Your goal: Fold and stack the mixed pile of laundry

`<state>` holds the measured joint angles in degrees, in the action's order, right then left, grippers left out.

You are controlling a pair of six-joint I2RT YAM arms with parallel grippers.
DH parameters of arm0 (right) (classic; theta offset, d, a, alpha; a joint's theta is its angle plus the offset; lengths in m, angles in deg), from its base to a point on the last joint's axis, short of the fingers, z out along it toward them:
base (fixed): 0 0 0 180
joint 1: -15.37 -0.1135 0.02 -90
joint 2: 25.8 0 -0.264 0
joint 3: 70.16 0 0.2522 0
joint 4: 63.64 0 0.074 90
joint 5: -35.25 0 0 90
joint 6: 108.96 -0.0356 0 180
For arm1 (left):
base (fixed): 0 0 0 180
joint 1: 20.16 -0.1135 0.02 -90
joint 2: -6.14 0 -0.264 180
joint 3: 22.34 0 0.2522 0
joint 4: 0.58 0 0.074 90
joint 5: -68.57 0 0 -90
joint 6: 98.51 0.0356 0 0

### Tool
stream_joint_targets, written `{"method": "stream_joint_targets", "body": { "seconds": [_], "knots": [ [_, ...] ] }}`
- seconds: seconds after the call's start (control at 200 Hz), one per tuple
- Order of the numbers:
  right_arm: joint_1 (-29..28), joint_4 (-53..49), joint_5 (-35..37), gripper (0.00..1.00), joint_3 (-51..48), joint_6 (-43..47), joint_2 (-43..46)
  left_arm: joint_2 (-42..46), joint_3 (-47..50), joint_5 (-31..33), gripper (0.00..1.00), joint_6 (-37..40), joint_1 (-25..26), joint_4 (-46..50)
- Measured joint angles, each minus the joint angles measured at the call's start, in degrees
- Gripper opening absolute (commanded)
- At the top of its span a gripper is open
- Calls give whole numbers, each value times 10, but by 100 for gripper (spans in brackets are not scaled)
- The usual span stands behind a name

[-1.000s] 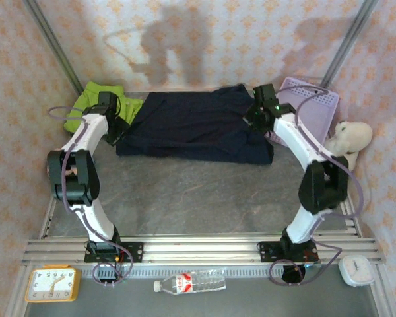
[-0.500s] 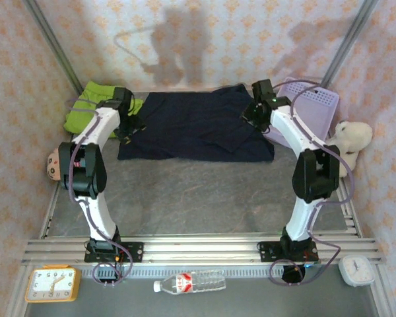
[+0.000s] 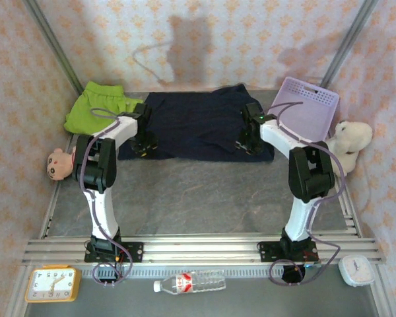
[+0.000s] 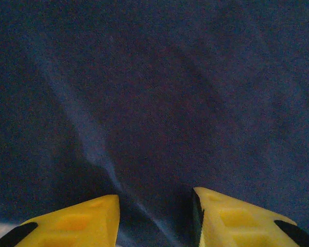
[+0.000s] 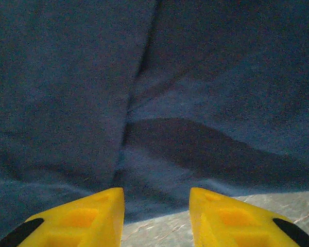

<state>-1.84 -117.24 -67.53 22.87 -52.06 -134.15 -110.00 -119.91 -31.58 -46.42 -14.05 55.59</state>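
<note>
Both arms have drawn back from the side edges of the navy garment point(image 3: 195, 122) to its near hem, which uncovers a doll's head point(image 3: 56, 164) at the left edge. The navy garment lies spread flat across the far half of the table point(image 3: 198, 191), directly ahead of and under both sets of jaws. The left gripper point(image 3: 144, 144) hangs over the near left corner with its jaws apart and a crease running into the gap between its yellow fingers point(image 4: 77, 221). The right gripper point(image 3: 247, 142) sits at the near right corner, also apart, with the hem just ahead of its tips and bare grey table between them. Neither clamps anything. I judge they are lined up on matching corners so the hem can be lifted evenly and folded away from the bases. To the outer side of the left jaws, the lime-green garment point(image 3: 96, 109) lies crumpled just beside the navy one. Outside the right jaws stand a lavender basket point(image 3: 303, 109) and a white plush toy point(image 3: 353, 137). Patterned papered walls point(image 3: 251, 39) close in the far side and both flanks.
</note>
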Motion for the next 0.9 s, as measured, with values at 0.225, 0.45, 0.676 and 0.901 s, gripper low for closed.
{"method": "stream_joint_targets", "body": {
  "seconds": [0.225,0.45,0.676,0.901],
  "knots": [
    [19,0,18,39,-9,29,-48,-12,-3,29,42,82,-19,6],
    [31,-1,19,38,-9,64,-49,-5,12,35,42,137,-24,-2],
    [24,2,21,38,-60,79,-14,77,135,25,43,126,-17,-44],
    [17,-9,10,38,-175,70,75,192,282,-3,43,73,-5,-62]
  ]
}}
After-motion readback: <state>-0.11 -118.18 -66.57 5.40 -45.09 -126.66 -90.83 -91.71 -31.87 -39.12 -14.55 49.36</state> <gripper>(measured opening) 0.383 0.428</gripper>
